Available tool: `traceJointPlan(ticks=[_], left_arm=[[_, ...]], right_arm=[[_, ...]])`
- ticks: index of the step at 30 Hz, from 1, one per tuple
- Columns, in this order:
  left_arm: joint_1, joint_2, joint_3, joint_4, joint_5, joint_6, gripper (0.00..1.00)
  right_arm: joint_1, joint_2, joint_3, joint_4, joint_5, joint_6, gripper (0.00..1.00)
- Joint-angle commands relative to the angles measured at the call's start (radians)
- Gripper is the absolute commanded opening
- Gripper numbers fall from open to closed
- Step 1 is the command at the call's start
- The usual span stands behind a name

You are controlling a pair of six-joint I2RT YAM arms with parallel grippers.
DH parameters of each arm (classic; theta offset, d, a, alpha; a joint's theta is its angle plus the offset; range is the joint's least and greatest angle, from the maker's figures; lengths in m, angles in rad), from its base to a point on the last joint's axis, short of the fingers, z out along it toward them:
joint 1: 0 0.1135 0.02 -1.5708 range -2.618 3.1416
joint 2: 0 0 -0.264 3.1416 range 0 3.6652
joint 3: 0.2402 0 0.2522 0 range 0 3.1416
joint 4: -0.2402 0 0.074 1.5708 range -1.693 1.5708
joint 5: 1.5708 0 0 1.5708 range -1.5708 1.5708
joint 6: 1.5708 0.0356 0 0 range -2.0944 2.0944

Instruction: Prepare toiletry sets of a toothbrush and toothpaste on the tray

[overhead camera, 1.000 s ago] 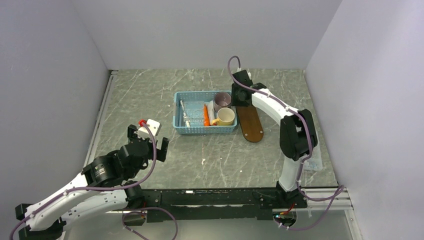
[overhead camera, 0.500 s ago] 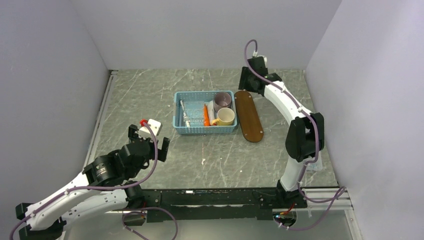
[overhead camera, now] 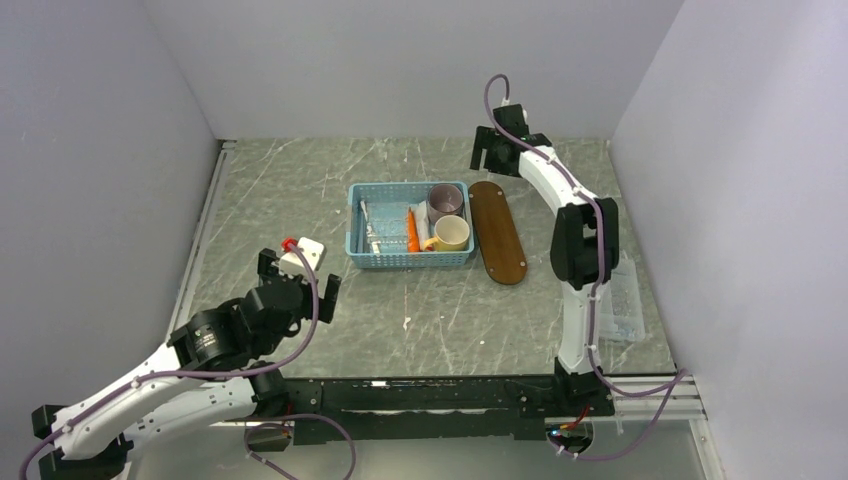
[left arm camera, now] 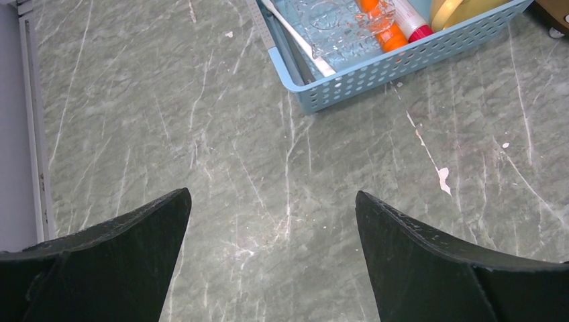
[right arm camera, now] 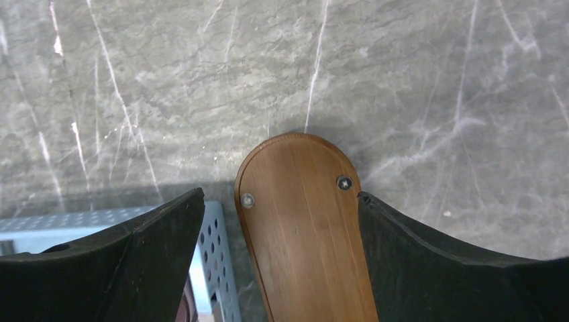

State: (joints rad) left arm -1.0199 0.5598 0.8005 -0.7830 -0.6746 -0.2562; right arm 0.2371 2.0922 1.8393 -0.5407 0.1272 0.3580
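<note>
Above the tray point(right arm camera: 302, 228), the outstretched right end effector point(overhead camera: 498, 160) hangs open, pointing down.

The top view looks down from the near side over the whole table point(overhead camera: 300, 190). The 2 wrist views look down closely: left shares the basket point(left arm camera: 376, 70) corner, right the tray point(right arm camera: 302, 221) end.

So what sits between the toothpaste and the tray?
In the top view: a white tube, the yellow mug and the right wall of the blue basket separate the toothpaste from the tray.
</note>
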Motion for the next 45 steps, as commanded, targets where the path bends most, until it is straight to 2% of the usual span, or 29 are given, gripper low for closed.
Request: traceJointPlan(ticks=[1, 11, 24, 33, 45], left_arm=[[0.007, 0.010, -0.003, 0.032, 0.004, 0.010, 0.99], [0.013, 0.022, -0.006, 0.039, 0.011, 0.015, 0.99], [0.022, 0.031, -0.006, 0.045, 0.023, 0.021, 0.99], [0.024, 0.026, -0.004, 0.042, 0.029, 0.020, 0.99], [0.024, 0.011, -0.003, 0.036, 0.029, 0.015, 0.99]], right_arm=[[-0.011, 0.078, 0.139, -0.039, -0.015, -0.004, 0.87], [-0.031, 0.277, 0.331, -0.087, -0.021, 0.008, 0.87], [-0.031, 0.372, 0.373, -0.111, -0.028, -0.021, 0.87], [-0.030, 0.331, 0.267, -0.094, -0.067, -0.054, 0.86], [-0.031, 0.171, 0.027, -0.031, -0.094, -0.083, 0.82]])
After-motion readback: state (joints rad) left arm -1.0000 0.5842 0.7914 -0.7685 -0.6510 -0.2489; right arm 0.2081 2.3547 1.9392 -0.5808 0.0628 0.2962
